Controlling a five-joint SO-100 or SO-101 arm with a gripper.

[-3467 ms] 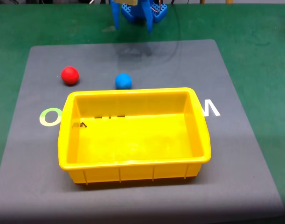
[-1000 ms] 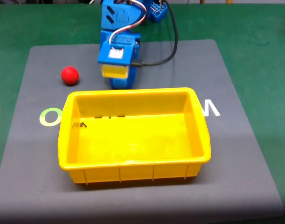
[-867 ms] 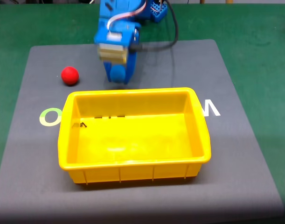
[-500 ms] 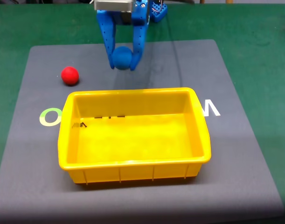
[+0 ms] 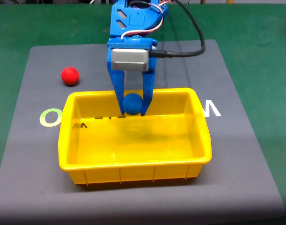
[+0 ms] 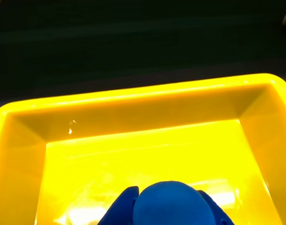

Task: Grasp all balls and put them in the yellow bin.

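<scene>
We see a grey mat [image 5: 255, 154] on green cloth [image 5: 264, 28], and the yellow bin [image 5: 204, 149] near the mat's middle, long axis left to right. The blue arm [image 5: 133, 18] reaches over the bin's far rim; its gripper [image 5: 132, 111] clamps the blue ball [image 5: 132, 102] above the floor. The wrist view alone shows the near wall [image 6: 147, 110] past the ball [image 6: 173, 204]. The red ball [image 5: 70, 75] sits near the mat's far-left corner.

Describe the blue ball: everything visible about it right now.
The blue ball is small, round, smooth and matte, with no markings. It is pinched between the gripper's two blue fingers, one on each side, and hangs above the yellow bin near its far wall, not touching the floor. In the wrist view it sits at the bottom edge, with the bin's bright interior beyond it. Nothing but the fingers touches it.
</scene>
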